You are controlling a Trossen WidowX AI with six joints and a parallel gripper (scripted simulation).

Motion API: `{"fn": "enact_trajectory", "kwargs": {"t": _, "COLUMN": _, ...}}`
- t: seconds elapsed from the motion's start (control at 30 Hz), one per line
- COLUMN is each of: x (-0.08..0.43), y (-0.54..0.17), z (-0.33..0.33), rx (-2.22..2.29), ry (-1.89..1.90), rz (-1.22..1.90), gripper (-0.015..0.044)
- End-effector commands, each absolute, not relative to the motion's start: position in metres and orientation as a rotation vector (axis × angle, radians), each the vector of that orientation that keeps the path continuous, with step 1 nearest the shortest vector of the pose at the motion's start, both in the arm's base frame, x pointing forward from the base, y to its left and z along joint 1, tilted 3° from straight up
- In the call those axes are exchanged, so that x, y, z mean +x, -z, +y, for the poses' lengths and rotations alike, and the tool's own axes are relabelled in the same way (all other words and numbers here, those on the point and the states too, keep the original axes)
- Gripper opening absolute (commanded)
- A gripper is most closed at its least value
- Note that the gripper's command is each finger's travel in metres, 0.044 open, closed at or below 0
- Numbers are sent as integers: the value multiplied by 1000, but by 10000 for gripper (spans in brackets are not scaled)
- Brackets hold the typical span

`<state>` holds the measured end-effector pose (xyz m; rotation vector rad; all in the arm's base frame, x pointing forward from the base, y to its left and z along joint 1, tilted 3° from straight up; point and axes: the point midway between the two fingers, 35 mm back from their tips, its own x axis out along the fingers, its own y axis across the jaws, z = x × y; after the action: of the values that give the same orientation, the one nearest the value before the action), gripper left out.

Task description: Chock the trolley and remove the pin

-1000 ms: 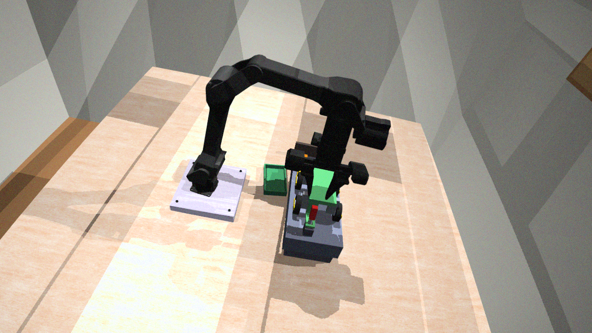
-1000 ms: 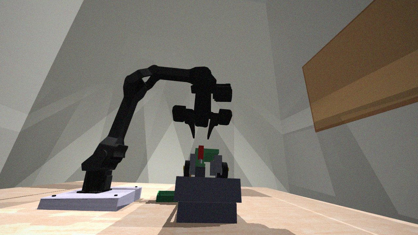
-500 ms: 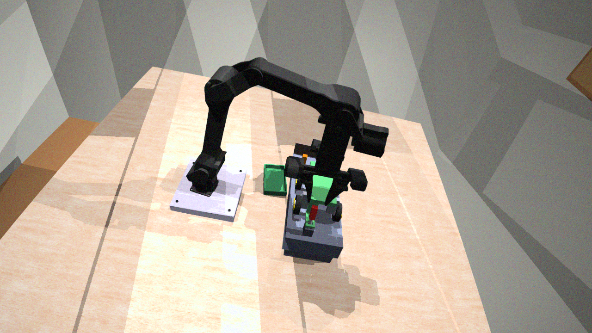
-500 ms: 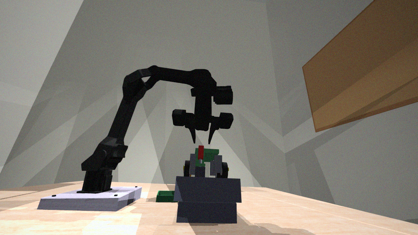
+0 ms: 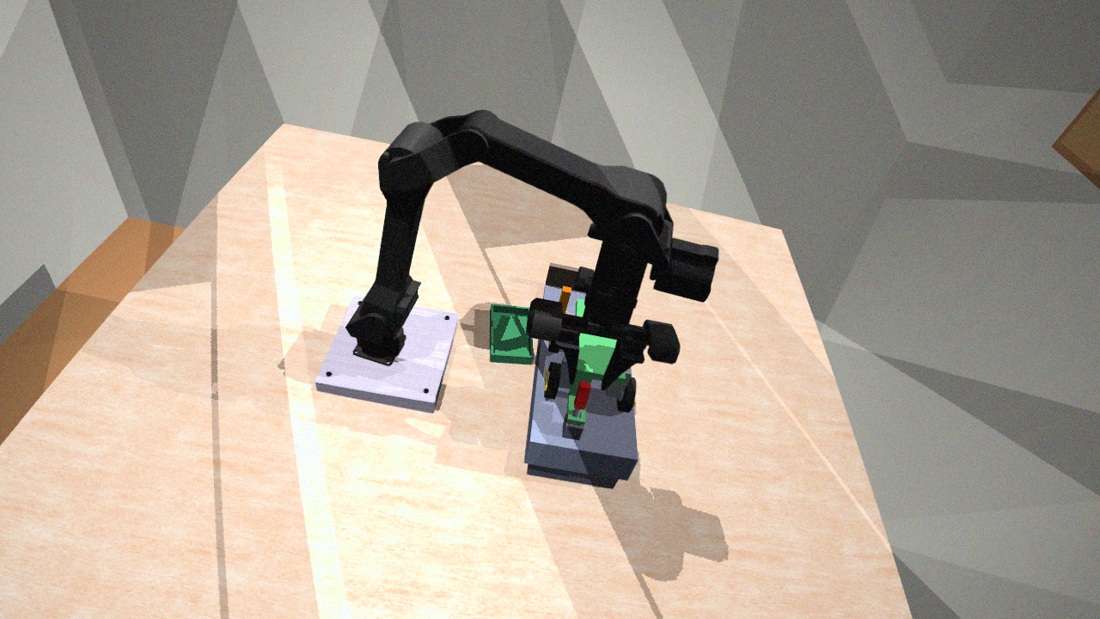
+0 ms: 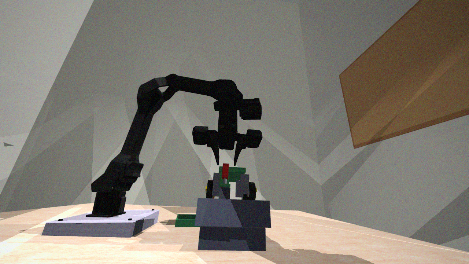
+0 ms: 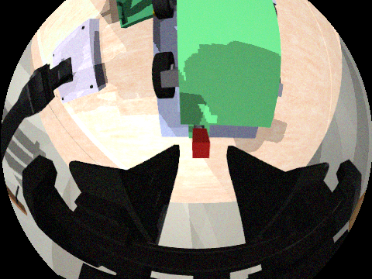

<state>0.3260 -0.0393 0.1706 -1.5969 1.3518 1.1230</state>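
Note:
My gripper (image 5: 589, 384) (image 6: 226, 164) (image 7: 203, 150) is open, pointing down, its fingertips apart on either side of the pin's red head, about level with its top in the exterior view. The stop pin (image 5: 583, 395) (image 6: 225, 171) (image 7: 201, 143) stands upright at the ramp's uphill end, its shank in the green bracket. The green trolley (image 5: 595, 350) (image 6: 237, 172) (image 7: 232, 85) stands on the ramp (image 5: 538, 434) (image 6: 232, 213) (image 7: 170, 125). The chock's orange handle (image 5: 565, 296) shows toward the downhill end; its contact with a wheel is hidden. The green tray (image 5: 511, 359) (image 6: 183, 223) (image 7: 136, 22) is left of the ramp.
The arm's pale base plate (image 5: 430, 346) (image 6: 88, 228) (image 7: 83, 58) is bolted down left of the tray. A dark block (image 5: 564, 275) crosses the ramp's far downhill end. The trolley's deck lies close beyond the fingers. A brown panel (image 6: 403, 81) shows at the far right.

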Motion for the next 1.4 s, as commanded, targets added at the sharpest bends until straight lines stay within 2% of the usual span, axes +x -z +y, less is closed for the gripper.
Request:
{"fn": "enact_trajectory", "kwargs": {"t": 0.0, "x": 325, "y": -164, "z": -42, "rx": -1601, "ry": -1129, "rz": 1359, "gripper": 190}}
{"fn": "enact_trajectory", "kwargs": {"t": 0.93, "x": 326, "y": -133, "z": -53, "rx": -1602, "ry": -1128, "rz": 1360, "gripper": 190}}
{"fn": "enact_trajectory", "kwargs": {"t": 1.1, "x": 328, "y": -136, "z": -52, "rx": -1597, "ry": -1124, "rz": 1355, "gripper": 59}}
{"fn": "enact_trajectory", "kwargs": {"t": 1.37, "x": 328, "y": -136, "z": -52, "rx": -1597, "ry": -1124, "rz": 1355, "gripper": 5}}
